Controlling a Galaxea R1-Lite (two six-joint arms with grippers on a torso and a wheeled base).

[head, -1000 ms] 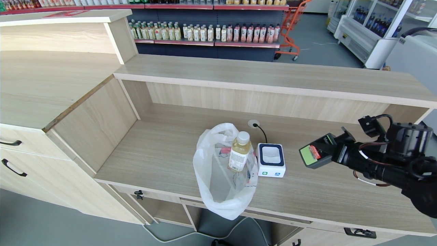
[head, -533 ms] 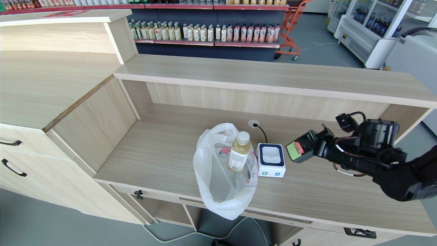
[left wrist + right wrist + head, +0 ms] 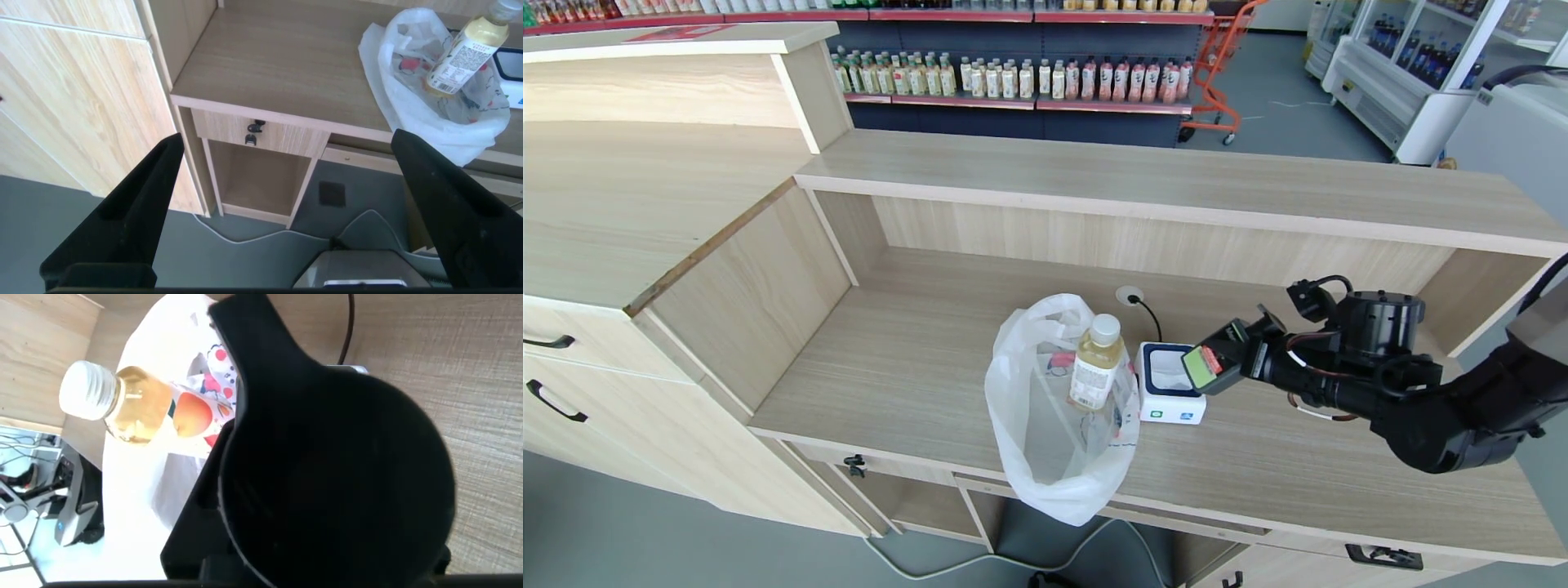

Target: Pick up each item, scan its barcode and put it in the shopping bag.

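Scanning looks underway; my right hand [image 3: 1235,356] grips a small box [image 3: 1207,369] over the scanner [image 3: 1165,403], centre-right; next, barcode must face its window.

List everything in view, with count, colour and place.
shopping bag: one, white, open, on the counter
bottle: one, amber, white cap, in the bag
scanner: one, white with dark blue frame, beside the bag
cable: one, black, behind the scanner
counter: one, light wood
shelf bottles: many, pale and pink, far shelf
item: one, black with green and red end, over the scanner's edge
right hand: black, shut on the item
left hand: black, open, before the counter front
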